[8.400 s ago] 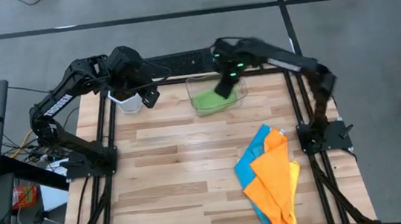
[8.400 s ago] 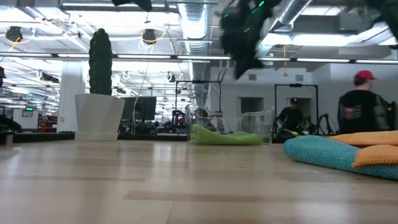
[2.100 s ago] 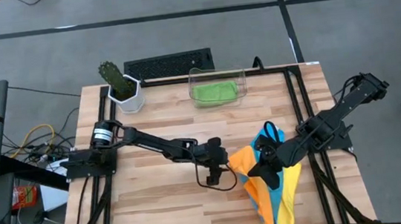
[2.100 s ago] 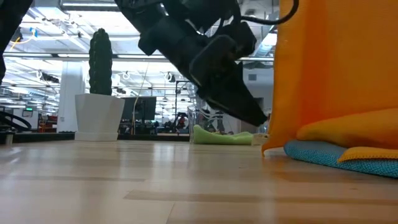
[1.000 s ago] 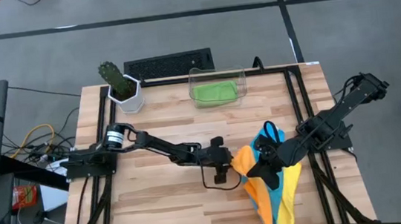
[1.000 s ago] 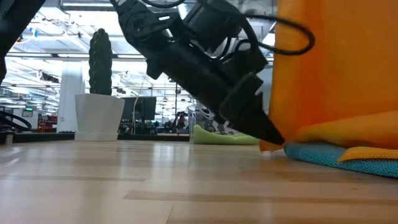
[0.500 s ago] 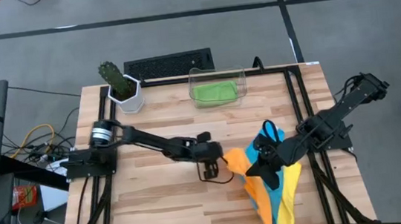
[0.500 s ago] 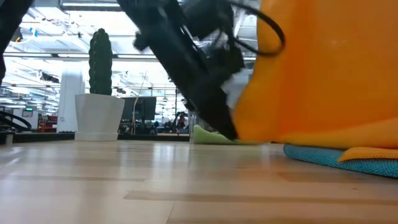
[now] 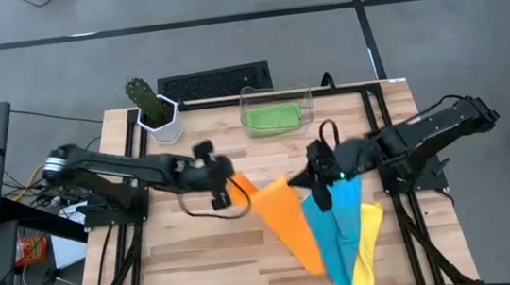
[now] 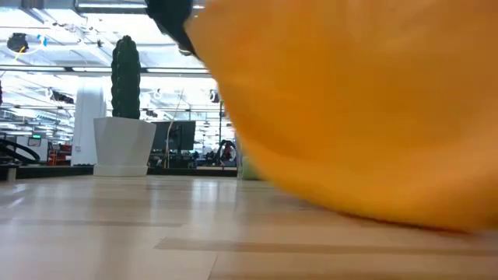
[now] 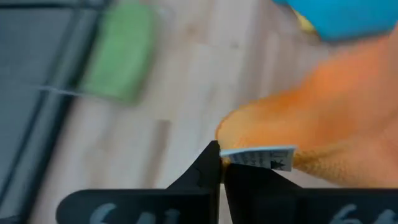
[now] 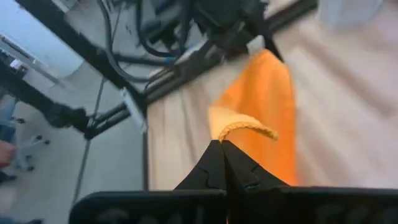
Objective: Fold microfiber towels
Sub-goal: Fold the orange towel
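The orange towel is stretched between my two grippers over the table's middle, and it fills most of the low view. My left gripper is shut on its left corner. My right gripper is shut on its right corner. The blue towel lies flat on the table with the yellow towel under its right side. The green towel lies folded in the clear bin at the far edge. My left gripper pinches the orange towel's corner beside its white label between its two shut fingers, coming slanted down from the table's left. The cloth runs away from the fingers toward the right, off the table there. My right gripper pinches another corner of the orange towel between its shut fingertips, coming from the table's right. The cloth hangs from it toward the left gripper and the near edge.
A cactus in a white pot stands at the far left corner. A black keyboard lies behind the table's far edge. Bare wood shows left of and in front of the left gripper.
My left gripper has gone toward the table's left and far edge, drawing the orange towel's corner with it. My right gripper has gone toward the far edge with the other corner. The orange towel has come off the blue and yellow towels and spread out between the grippers.
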